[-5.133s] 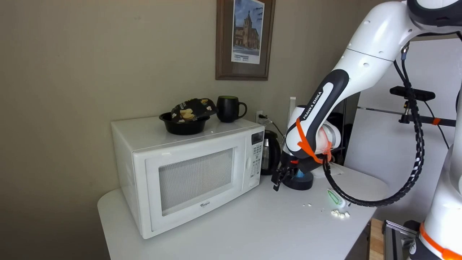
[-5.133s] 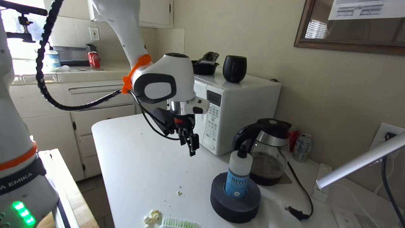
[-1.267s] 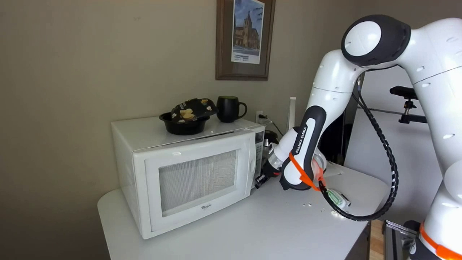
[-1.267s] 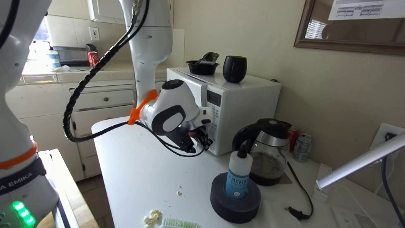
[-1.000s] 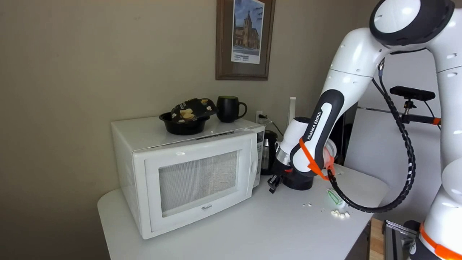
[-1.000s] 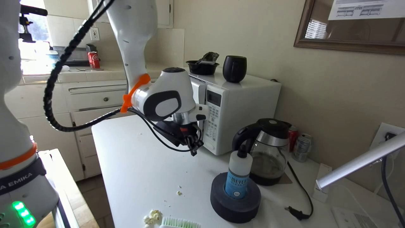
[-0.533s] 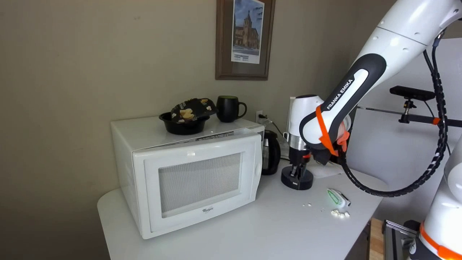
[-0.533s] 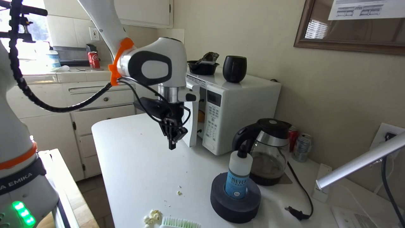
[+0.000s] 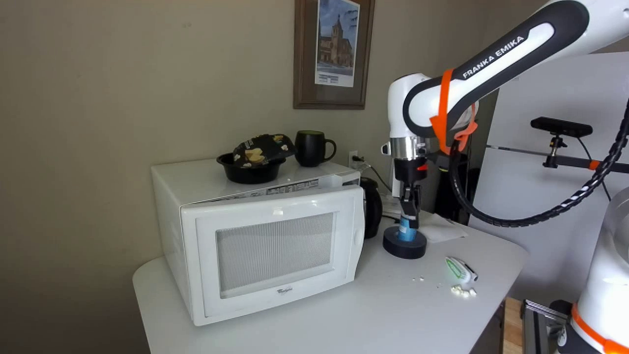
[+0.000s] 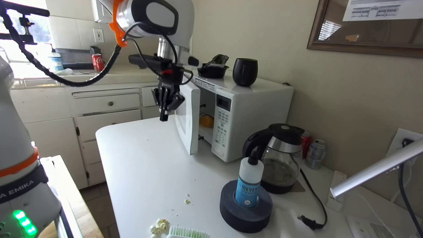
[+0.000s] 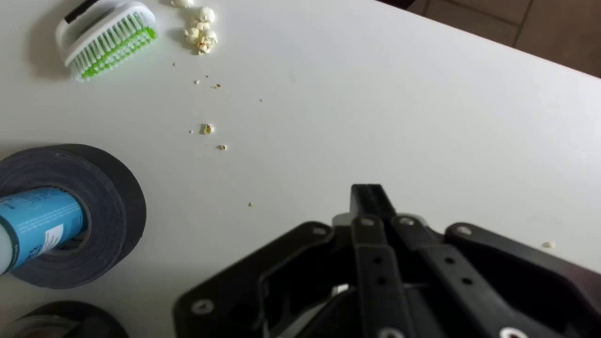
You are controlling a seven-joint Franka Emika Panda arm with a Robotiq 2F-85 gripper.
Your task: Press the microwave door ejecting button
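Observation:
The white microwave (image 9: 169, 236) stands on the table, and its door (image 9: 285, 258) is ajar, swung part way out in both exterior views. In an exterior view the gap beside the control panel (image 10: 220, 129) shows a dark interior with an orange-yellow thing (image 10: 206, 121) inside. The door ejecting button is at the bottom of the panel. My gripper (image 10: 164, 118) hangs pointing down above the table, out in front of the door and apart from it. In the wrist view the black fingertips (image 11: 364, 199) meet, with nothing between them.
A soap bottle (image 10: 248, 181) stands in a black tape roll (image 10: 246, 221), near a kettle (image 10: 281, 165). A black bowl (image 9: 253, 172) and mug (image 9: 310, 147) sit on the microwave. A brush (image 11: 110, 40) and popcorn (image 11: 202, 33) lie on the table.
Five seconds ago the door was flush with the microwave. My gripper was lately down at the control panel; it has since drawn back and risen, while the door has swung farther out.

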